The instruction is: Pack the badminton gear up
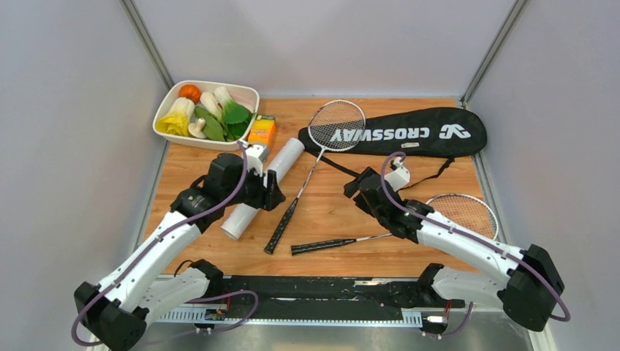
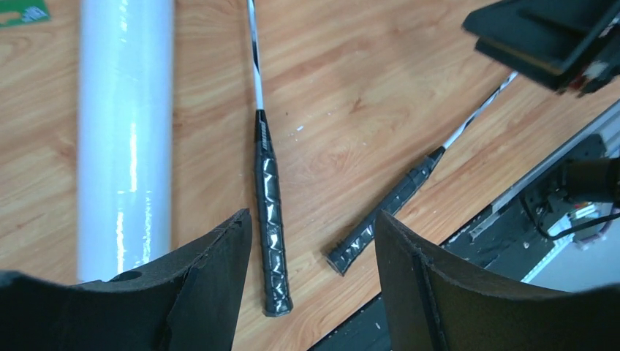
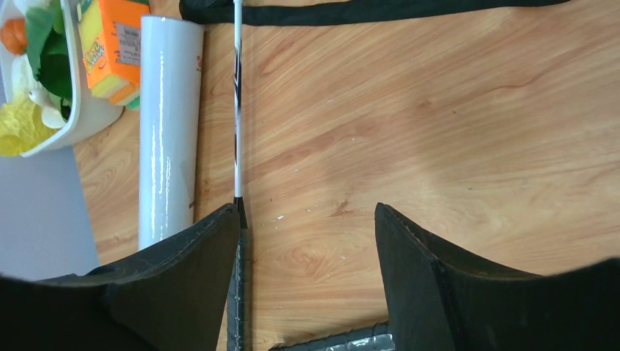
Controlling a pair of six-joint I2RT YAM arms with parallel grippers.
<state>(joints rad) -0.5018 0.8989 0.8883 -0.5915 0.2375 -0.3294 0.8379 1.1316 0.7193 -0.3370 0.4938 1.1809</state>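
The long white tube lies diagonally left of centre. One racket has its head on the black CROSSWAY bag and its black handle pointing near. The second racket lies at the right, with its handle near the front edge. My left gripper is open and empty, hovering by the tube above the first handle. My right gripper is open and empty over bare wood between the rackets. In the right wrist view the open gripper looks down on the tube and the racket shaft. No shuttlecock shows.
A white dish of toy vegetables stands at the back left, with a small orange-and-green box beside it. Grey walls close in the table on the left, back and right. A black rail runs along the near edge.
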